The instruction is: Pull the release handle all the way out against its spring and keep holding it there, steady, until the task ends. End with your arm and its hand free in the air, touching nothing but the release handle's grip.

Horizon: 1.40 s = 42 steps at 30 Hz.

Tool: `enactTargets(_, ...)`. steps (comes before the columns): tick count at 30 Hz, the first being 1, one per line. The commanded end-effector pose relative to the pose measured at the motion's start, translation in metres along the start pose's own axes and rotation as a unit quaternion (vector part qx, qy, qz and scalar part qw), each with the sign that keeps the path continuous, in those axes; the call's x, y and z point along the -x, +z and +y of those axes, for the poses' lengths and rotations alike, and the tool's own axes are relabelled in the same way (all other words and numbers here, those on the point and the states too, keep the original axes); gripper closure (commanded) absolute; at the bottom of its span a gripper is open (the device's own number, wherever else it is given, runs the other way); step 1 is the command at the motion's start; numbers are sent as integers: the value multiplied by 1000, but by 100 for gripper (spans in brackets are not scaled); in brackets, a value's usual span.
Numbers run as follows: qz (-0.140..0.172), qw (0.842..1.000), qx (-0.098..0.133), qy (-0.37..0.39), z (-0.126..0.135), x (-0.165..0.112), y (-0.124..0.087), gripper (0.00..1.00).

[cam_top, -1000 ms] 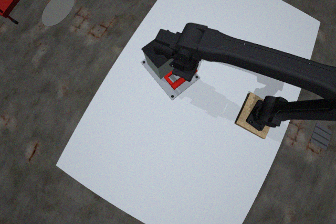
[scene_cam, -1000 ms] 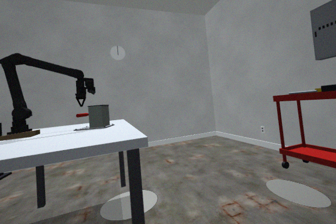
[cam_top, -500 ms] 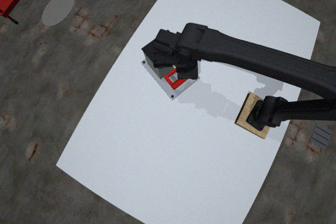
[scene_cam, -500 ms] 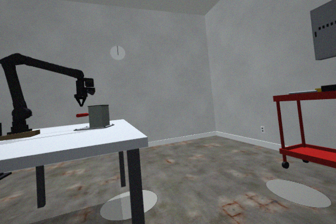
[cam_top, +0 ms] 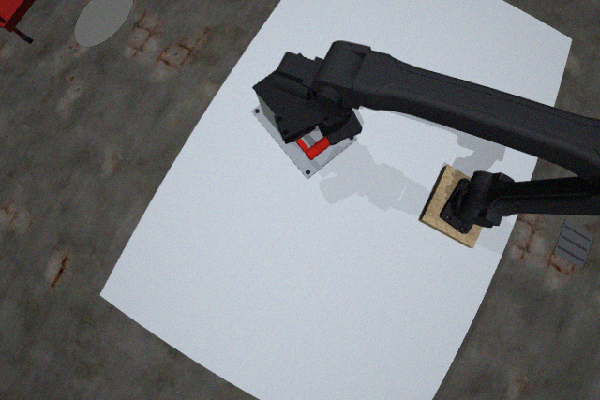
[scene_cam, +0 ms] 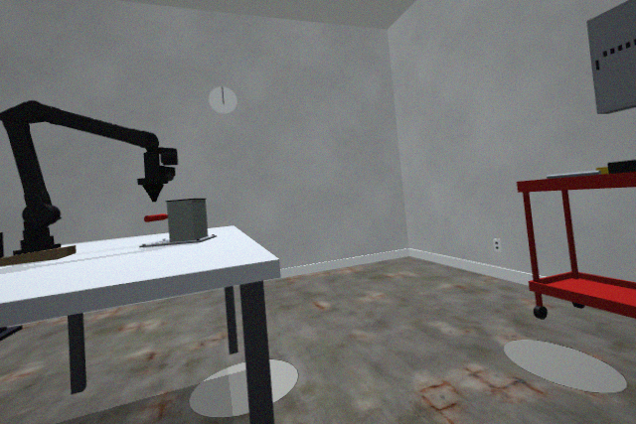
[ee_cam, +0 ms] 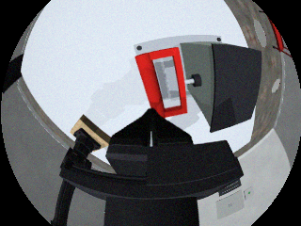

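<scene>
The red release handle (cam_top: 312,147) is a rectangular loop on a short rod, sticking out of a grey box (scene_cam: 187,218) that stands on a grey baseplate (cam_top: 309,163) on the white table. It also shows in the exterior view (scene_cam: 155,216) and in the wrist view (ee_cam: 162,85). My gripper (scene_cam: 153,198) is shut and empty. It points straight down and hovers in the air a little above the handle, touching nothing. In the wrist view my closed fingertips (ee_cam: 150,119) sit just below the red loop.
The arm's base stands on a wooden block (cam_top: 450,206) near the table's right edge. A red cart (scene_cam: 580,239) stands on the floor away from the table.
</scene>
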<state>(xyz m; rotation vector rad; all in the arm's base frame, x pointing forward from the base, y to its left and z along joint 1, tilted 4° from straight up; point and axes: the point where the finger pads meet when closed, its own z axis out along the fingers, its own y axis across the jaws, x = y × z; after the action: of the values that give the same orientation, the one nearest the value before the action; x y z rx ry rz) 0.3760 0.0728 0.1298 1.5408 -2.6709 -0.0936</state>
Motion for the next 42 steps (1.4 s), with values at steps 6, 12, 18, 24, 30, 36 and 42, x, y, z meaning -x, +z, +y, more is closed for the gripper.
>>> enactTargets(6,-8,993,-10,-120,2,3,-6,100)
enactTargets(12,-8,992,-10,-123,2,3,-6,100)
enactTargets(18,-8,992,-10,-123,2,3,-6,100)
enactTargets(24,-9,992,-10,-129,2,4,-6,100)
enactTargets(30,-10,991,-10,-131,2,4,-6,100)
enactTargets(36,-10,991,-10,-132,2,4,-6,100)
enactTargets(42,-10,991,-10,-132,2,4,-6,50)
